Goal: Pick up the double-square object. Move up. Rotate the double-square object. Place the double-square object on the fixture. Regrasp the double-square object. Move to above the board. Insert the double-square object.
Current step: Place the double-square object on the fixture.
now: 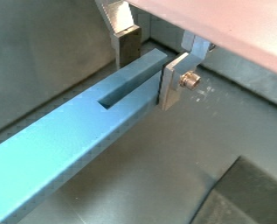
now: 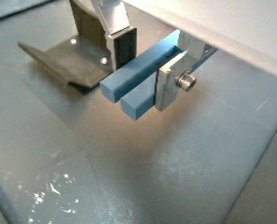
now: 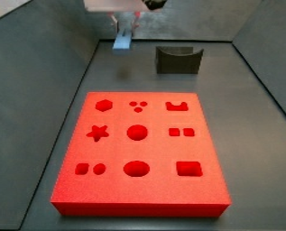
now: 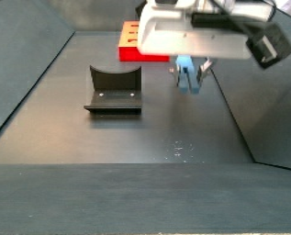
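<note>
In both wrist views the tool (image 2: 147, 59) is closed on the double-square object (image 2: 141, 77), its flat silver fingers (image 2: 169, 85) with dark pads pressed against the two long sides of the blue-grey bar. One wrist view shows a long slot cut into the bar's upper face (image 1: 76, 131), with the bar running out from between the plates toward the camera; whether its far end touches the floor cannot be told from there. In a wrist view the fixture (image 2: 65, 59) sits on the grey floor just beyond the tool, apart from the bar. In a side view the bar (image 4: 188, 75) hangs below the white tool body (image 4: 192, 64), clear of the floor, with the fixture (image 4: 112, 89) standing to one side of it, its notch facing up, and the red board (image 4: 138, 46) farther back behind the arm. From a side view on the opposite end, the board (image 3: 139, 153) lies nearest with its shaped cutouts, the fixture (image 3: 177, 59) beyond it, and the held bar (image 3: 122, 41) near that, off the board.
</note>
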Robot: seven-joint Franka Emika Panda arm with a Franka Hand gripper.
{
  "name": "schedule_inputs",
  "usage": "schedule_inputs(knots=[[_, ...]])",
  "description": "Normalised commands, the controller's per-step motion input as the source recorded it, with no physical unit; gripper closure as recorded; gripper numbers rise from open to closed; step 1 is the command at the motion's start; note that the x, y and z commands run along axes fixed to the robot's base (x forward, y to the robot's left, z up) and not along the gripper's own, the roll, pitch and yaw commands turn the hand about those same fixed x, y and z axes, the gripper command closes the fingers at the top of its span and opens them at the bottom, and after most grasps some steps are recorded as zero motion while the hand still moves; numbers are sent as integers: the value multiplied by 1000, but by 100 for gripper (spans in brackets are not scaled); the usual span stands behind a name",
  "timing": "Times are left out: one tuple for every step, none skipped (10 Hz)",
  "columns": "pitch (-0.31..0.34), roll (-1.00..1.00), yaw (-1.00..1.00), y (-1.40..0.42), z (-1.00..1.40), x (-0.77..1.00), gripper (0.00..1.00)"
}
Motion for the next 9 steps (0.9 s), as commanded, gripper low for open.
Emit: schedule_inputs(knots=[[29,28,-11,6,1000,-21,100],[34,35,-14,8,1000,-23,100],[40,42,-16,10,1000,-27,100],[46,49,-16,15,1000,-31,100],[50,53,-17,17,908,-29,100],[61,61,-14,18,637,-17,100],[66,62,-12,17,529,-10,100],[82,63,-6,16,310,0,100],[-271,-170,77,-499,49,1000,100]])
